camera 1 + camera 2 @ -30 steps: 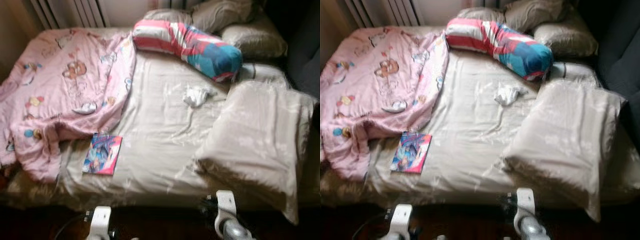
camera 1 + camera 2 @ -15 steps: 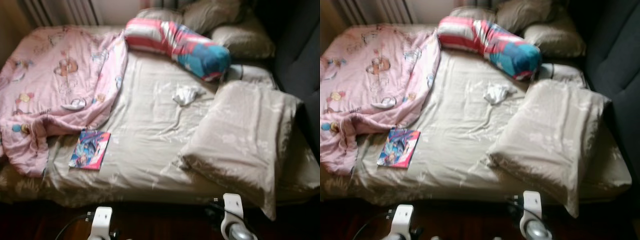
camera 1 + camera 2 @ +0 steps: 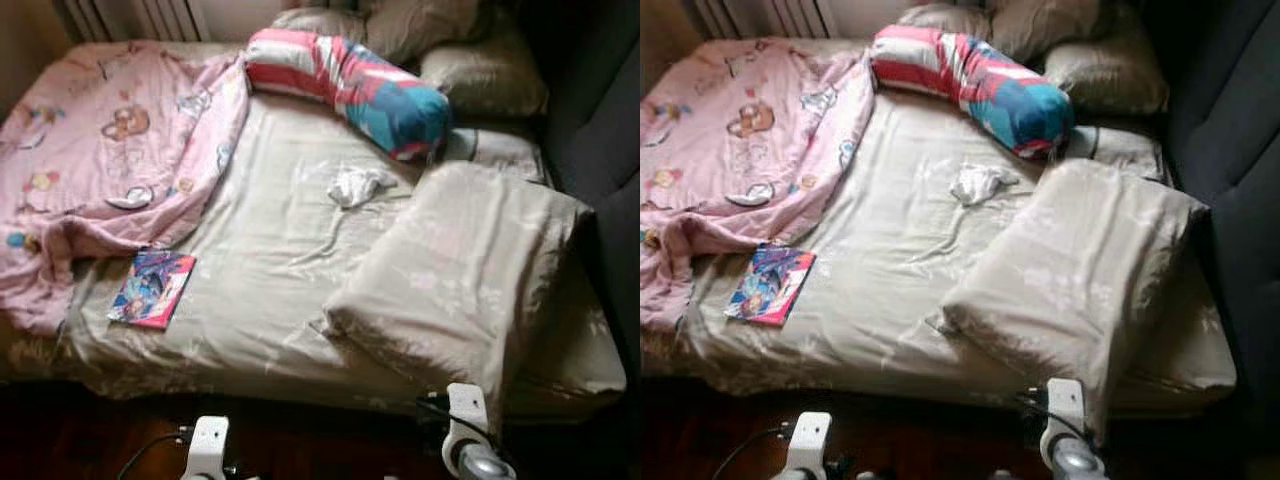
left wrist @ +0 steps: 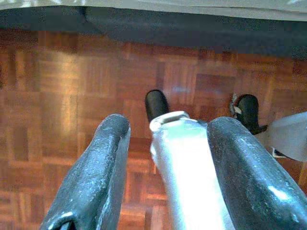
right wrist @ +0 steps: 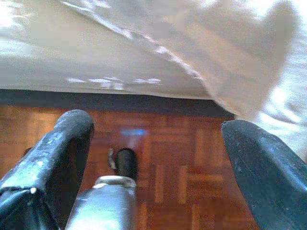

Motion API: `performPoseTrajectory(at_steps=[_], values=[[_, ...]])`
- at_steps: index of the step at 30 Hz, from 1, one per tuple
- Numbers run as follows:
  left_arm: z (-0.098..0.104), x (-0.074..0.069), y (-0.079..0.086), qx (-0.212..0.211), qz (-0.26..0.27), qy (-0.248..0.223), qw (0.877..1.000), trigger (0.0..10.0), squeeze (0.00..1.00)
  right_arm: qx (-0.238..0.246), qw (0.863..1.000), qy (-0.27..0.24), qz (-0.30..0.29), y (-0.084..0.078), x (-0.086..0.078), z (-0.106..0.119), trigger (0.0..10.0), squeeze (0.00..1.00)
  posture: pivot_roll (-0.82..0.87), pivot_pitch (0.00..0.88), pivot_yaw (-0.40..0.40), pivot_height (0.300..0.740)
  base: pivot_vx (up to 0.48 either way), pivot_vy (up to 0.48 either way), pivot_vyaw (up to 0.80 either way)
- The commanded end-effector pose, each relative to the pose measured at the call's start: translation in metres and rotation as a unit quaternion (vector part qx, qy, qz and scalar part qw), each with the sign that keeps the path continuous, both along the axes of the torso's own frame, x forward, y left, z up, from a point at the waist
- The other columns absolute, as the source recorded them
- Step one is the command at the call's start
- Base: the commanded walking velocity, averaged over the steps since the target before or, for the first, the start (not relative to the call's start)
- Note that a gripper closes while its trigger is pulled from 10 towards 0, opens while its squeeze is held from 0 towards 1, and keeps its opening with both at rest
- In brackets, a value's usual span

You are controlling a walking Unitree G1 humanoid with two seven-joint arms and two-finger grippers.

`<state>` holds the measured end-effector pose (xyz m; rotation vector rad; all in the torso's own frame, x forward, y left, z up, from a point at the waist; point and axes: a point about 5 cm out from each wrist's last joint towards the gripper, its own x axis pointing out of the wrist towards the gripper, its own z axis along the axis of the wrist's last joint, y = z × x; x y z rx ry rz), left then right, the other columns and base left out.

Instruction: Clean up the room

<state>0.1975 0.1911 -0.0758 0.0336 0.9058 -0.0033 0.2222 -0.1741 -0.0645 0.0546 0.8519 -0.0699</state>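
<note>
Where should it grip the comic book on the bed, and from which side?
The comic book lies flat near the bed's front edge, just clear of the pink blanket. Probably best for the left gripper, now open, to come from the front and pinch the near short edge: that edge is exposed, and the soft sheet should yield under a finger.

bed (image 3: pixel 280 290) straight ahead, blanket (image 3: pixel 100 150) heaped over its left half. book (image 3: pixel 152 289) on the sheet just before the blanket's near edge. bolster (image 3: pixel 345 90) across the far middle, pillows (image 3: pixel 480 75) behind and right of it. crumpled cloth (image 3: pixel 358 185) mid-sheet, just before the bolster. pillow on the right, hanging over the near edge. headboard at the right end of the bed.
</note>
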Motion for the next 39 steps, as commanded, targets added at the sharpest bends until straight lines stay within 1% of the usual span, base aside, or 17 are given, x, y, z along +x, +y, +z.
performPoseTrajectory(at_steps=[1,5,7,9,14,18,19,20,21,22,23,25,28,30,33,36,39], values=[[-0.005,-0.010,0.006,0.009,0.001,0.019,1.000,10.0,0.00,0.006,1.000,0.008,-0.007,0.003,-0.007,-0.004,10.0,0.00,-0.10,0.185,0.035,0.740,0.000,0.000,0.00],[-0.005,-0.010,0.006,0.009,0.001,0.019,1.000,10.0,0.00,0.004,1.000,-0.006,-0.023,0.002,-0.006,-0.003,10.0,0.00,-0.10,0.184,0.034,0.740,0.000,0.000,0.00],[-0.005,-0.010,0.006,0.010,0.001,0.019,1.000,10.0,0.00,-0.005,0.997,-0.046,-0.066,0.000,-0.004,0.001,10.0,0.00,-0.10,0.184,0.034,0.740,0.000,0.000,0.00],[-0.005,-0.010,0.006,0.010,0.001,0.019,1.000,10.0,0.00,-0.008,0.996,-0.054,-0.074,-0.001,-0.004,0.001,10.0,0.00,-0.10,0.184,0.034,0.740,0.000,0.000,0.00],[-0.005,-0.012,0.007,0.011,-0.001,0.020,1.000,10.0,0.00,-0.022,0.982,-0.128,-0.136,-0.006,-0.003,0.010,10.0,0.00,-0.11,0.172,0.032,0.740,0.000,0.000,0.00],[-0.006,-0.013,0.006,0.011,-0.001,0.021,1.000,10.0,0.00,-0.029,0.977,-0.143,-0.158,-0.007,-0.004,0.012,10.0,0.00,-0.10,0.163,0.030,0.740,0.000,0.000,0.00],[-0.006,-0.013,0.006,0.011,-0.001,0.021,1.000,10.0,0.00,-0.030,0.973,-0.156,-0.165,-0.016,0.003,0.017,10.0,0.00,-0.10,0.160,0.029,0.740,0.000,0.000,0.00],[-0.006,-0.013,0.007,0.011,0.000,0.021,1.000,10.0,0.00,-0.050,0.965,-0.193,-0.170,-0.049,0.027,0.040,10.0,0.00,-0.11,0.158,0.029,0.740,0.000,0.000,0.00],[-0.006,-0.013,0.007,0.011,0.000,0.021,1.000,10.0,0.00,-0.050,0.965,-0.193,-0.170,-0.049,0.027,0.040,10.0,0.00,-0.11,0.158,0.029,0.740,0.000,0.000,0.00],[-0.006,-0.014,0.007,0.011,0.001,0.020,1.000,10.0,0.00,-0.032,0.963,-0.221,-0.152,-0.056,0.041,0.053,10.0,0.00,-0.11,0.156,0.028,0.740,0.000,0.000,0.00],[-0.006,-0.014,0.007,0.011,0.001,0.021,1.000,10.0,0.00,-0.002,0.968,-0.217,-0.128,-0.048,0.042,0.050,10.0,0.00,-0.11,0.155,0.028,0.740,0.000,0.000,0.00],[-0.007,-0.015,0.007,0.011,0.001,0.022,1.000,10.0,0.00,0.014,0.977,-0.186,-0.102,-0.039,0.036,0.041,10.0,0.00,-0.11,0.156,0.029,0.740,0.000,0.000,0.00],[-0.007,-0.015,0.006,0.010,0.000,0.023,1.000,10.0,0.00,0.019,0.991,-0.120,-0.063,-0.027,0.023,0.024,10.0,0.00,-0.11,0.160,0.030,0.740,0.000,0.000,0.00],[-0.007,-0.014,0.005,0.010,-0.001,0.022,1.000,10.0,0.00,0.013,0.995,-0.094,0.007,-0.013,0.013,0.015,10.0,0.00,-0.11,0.164,0.029,0.740,0.000,0.000,0.00],[-0.007,-0.014,0.005,0.010,-0.001,0.021,1.000,10.0,0.00,0.006,0.996,-0.076,0.035,-0.008,0.005,0.009,10.0,0.00,-0.11,0.170,0.027,0.740,0.000,0.000,0.00],[-0.006,-0.013,0.005,0.010,0.001,0.020,1.000,10.0,0.00,0.016,0.999,-0.042,0.012,-0.010,-0.012,-0.002,10.0,0.00,-0.11,0.175,0.028,0.740,0.000,0.000,0.00],[-0.006,-0.013,0.005,0.011,0.000,0.021,1.000,10.0,0.00,0.003,1.000,0.006,0.027,-0.014,-0.032,-0.014,10.0,0.00,-0.11,0.178,0.030,0.740,0.000,0.000,0.00]])
